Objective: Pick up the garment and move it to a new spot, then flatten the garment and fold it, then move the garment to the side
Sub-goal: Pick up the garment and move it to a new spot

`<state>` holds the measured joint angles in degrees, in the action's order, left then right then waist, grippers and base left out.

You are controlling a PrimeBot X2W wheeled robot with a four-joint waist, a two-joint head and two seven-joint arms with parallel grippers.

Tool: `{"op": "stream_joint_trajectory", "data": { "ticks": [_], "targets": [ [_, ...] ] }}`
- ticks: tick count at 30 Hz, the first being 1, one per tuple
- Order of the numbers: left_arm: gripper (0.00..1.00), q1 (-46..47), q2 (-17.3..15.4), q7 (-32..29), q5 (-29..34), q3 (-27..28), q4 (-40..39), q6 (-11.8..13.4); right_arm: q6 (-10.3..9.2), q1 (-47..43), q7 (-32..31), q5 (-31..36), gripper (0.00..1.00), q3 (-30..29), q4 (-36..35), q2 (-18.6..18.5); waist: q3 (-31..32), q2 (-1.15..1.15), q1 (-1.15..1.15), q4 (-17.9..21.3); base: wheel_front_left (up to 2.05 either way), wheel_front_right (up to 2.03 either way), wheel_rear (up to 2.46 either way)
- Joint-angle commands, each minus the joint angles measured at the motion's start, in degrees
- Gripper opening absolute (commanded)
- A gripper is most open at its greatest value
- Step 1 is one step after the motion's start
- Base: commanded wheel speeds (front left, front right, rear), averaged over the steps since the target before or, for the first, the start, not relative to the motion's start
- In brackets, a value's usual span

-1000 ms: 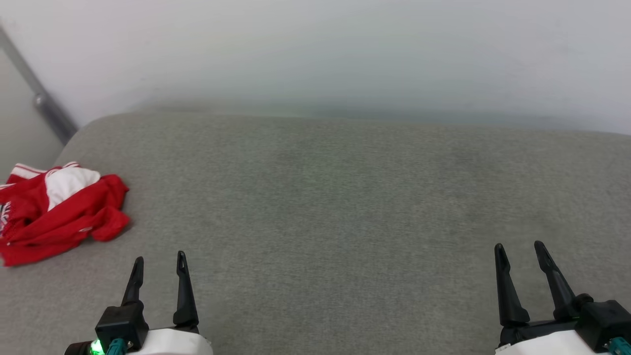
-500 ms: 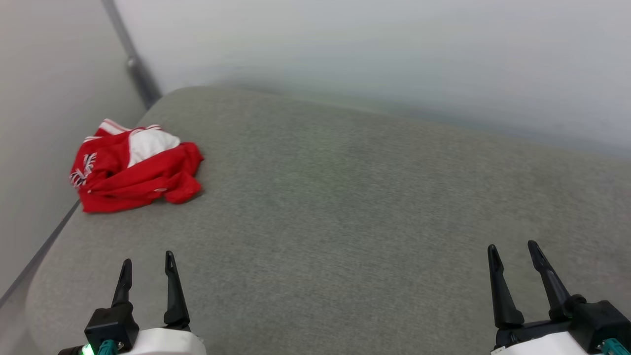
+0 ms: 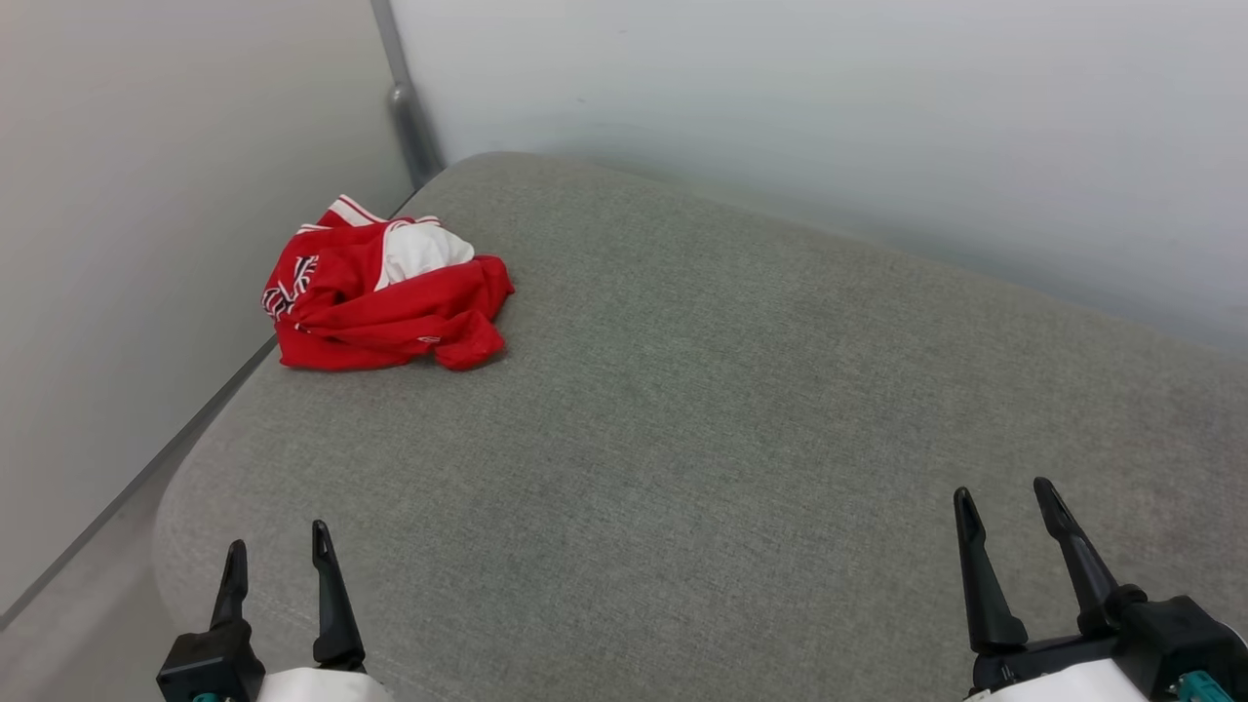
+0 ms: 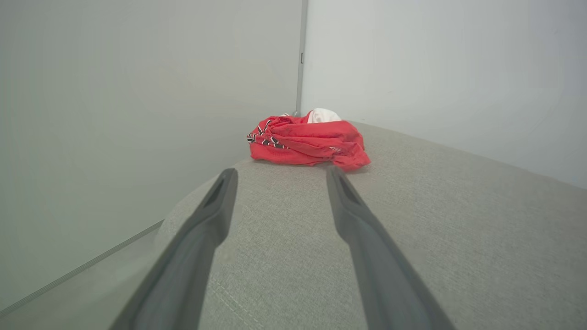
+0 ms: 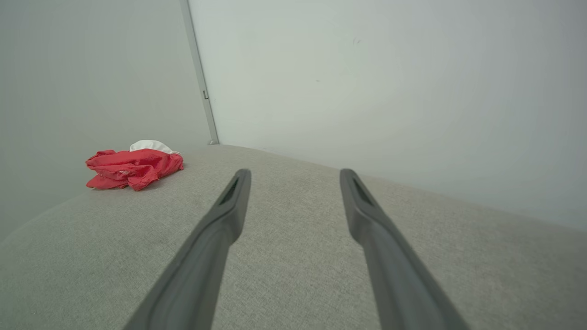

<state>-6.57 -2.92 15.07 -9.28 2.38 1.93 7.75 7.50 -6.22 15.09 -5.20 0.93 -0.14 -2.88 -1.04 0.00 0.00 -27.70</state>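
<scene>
The garment (image 3: 385,292) lies crumpled in a red heap with a white patch on top, near the far left corner of the grey fabric surface (image 3: 731,419). It sits straight ahead in the left wrist view (image 4: 307,140) and far off to the left in the right wrist view (image 5: 133,167). My left gripper (image 3: 276,544) hovers open at the lower left, well short of the heap, nothing between its fingers. At the lower right my right gripper (image 3: 1004,495) is open too and holds nothing.
Pale walls meet in a corner with a grey metal post (image 3: 405,97) just behind the garment. The surface's rounded left edge (image 3: 195,458) drops to a narrow gap beside the left wall. Broad bare fabric stretches between the grippers and the back wall.
The head camera has turned left, so the garment and the wall corner now sit further right in the picture. Both grippers stay open but have swung left with the view.
</scene>
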Motion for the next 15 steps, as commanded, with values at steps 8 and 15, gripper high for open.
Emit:
{"op": "stream_joint_trajectory", "data": {
  "ticks": [8, 15],
  "targets": [
    [1.00, 0.8, 0.1, 0.2, -0.4, 0.7, 0.8, 0.4, -0.02, 0.0, 0.1, 0.5, 1.00, 0.3, -0.2, 0.0, -0.6, 0.00, 0.00, 0.4, 0.00, 0.00, 0.00],
    [1.00, 9.5, -2.9, 0.2, -0.3, 4.7, 4.7, -3.8, -0.02, 2.0, 0.1, 2.3, 1.00, -0.3, -1.1, 0.0, -3.9, 0.00, 0.00, 2.3, 0.00, 0.00, 0.00]
  ]
}}
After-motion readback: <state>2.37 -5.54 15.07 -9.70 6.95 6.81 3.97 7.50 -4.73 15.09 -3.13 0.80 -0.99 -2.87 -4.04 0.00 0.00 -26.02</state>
